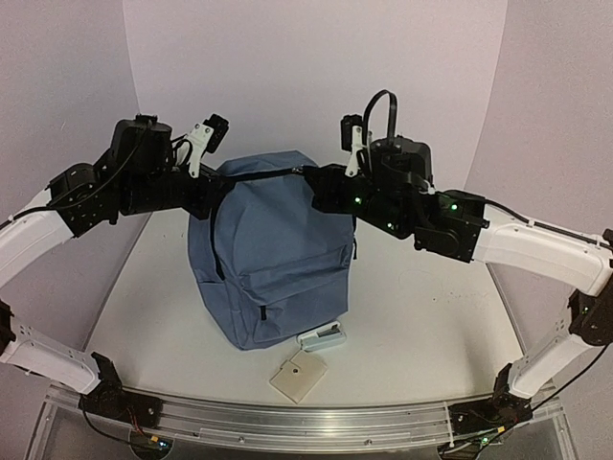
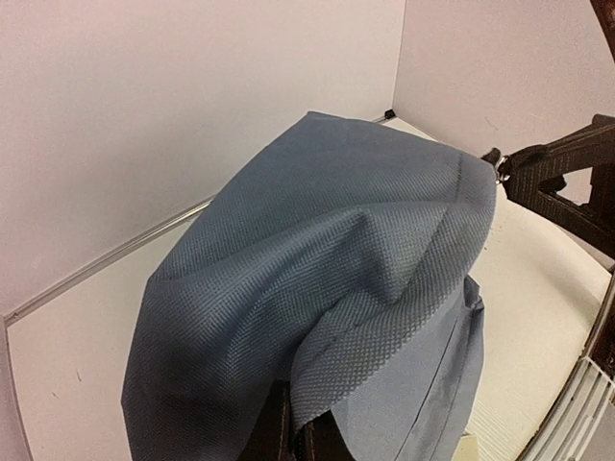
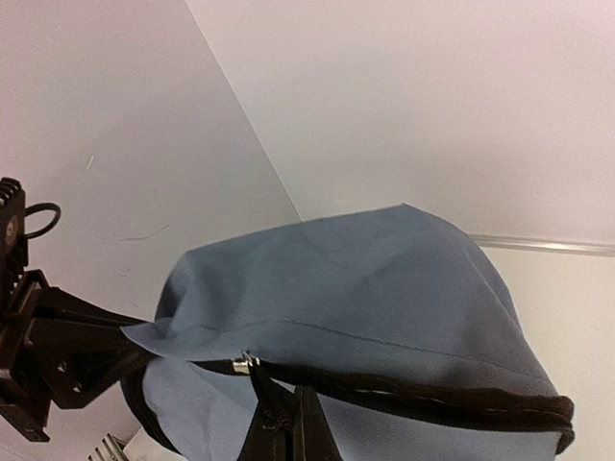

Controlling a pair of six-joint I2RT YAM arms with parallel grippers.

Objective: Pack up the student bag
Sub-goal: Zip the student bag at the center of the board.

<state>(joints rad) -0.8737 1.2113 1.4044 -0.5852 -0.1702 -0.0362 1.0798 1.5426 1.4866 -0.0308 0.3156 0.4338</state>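
Now, bag: large slate-blue fabric student bag (image 1: 273, 259), upright on worktop (image 1: 421, 316).
Left end effector (image 2: 300, 437): pinching its top fabric.
Right end effector (image 3: 286, 423): clamped on its black zip (image 3: 432, 399).
Tip: hold fabric taut, draw zip steadily.

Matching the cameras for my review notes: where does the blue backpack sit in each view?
Top external: backpack at centre, between both arms.
Left wrist: backpack fills the middle and lower frame.
Right wrist: backpack spans the lower half.
Shared landmark: the left pincer pinching its top fabric, seen in all three.
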